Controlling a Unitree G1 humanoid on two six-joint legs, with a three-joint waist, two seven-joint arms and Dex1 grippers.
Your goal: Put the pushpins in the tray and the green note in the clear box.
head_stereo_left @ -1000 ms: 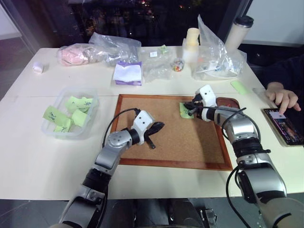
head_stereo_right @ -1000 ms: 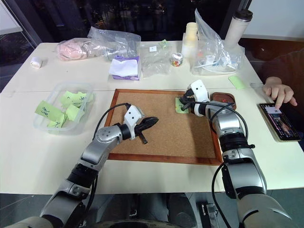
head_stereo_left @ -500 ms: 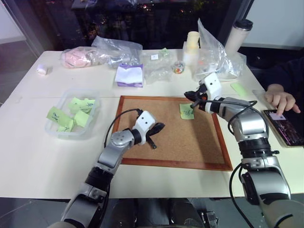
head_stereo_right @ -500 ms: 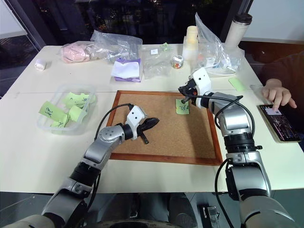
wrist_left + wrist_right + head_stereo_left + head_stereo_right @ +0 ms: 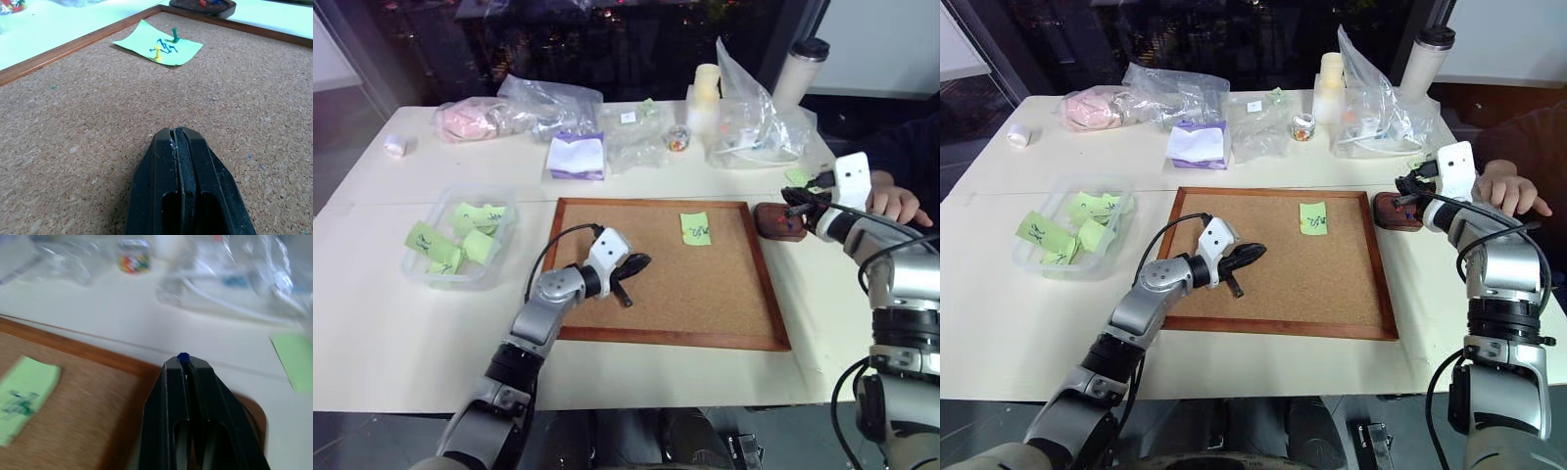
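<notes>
The right hand (image 5: 183,363) is closed on a blue pushpin (image 5: 183,357), pinched at its tips above the tray (image 5: 1397,211). Pushpins are light, hard and slippery: grip the head. The green note (image 5: 1312,217) lies on the cork board (image 5: 1273,284), held by 2 pins (image 5: 166,43), well ahead of the closed, empty left hand (image 5: 178,142). The clear box (image 5: 1072,231) sits on the table.

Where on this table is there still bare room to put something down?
The white table's near edge, in front of the wood-framed cork board and the clear plastic box, is bare. The far edge is crowded with transparent plastic bags.
</notes>
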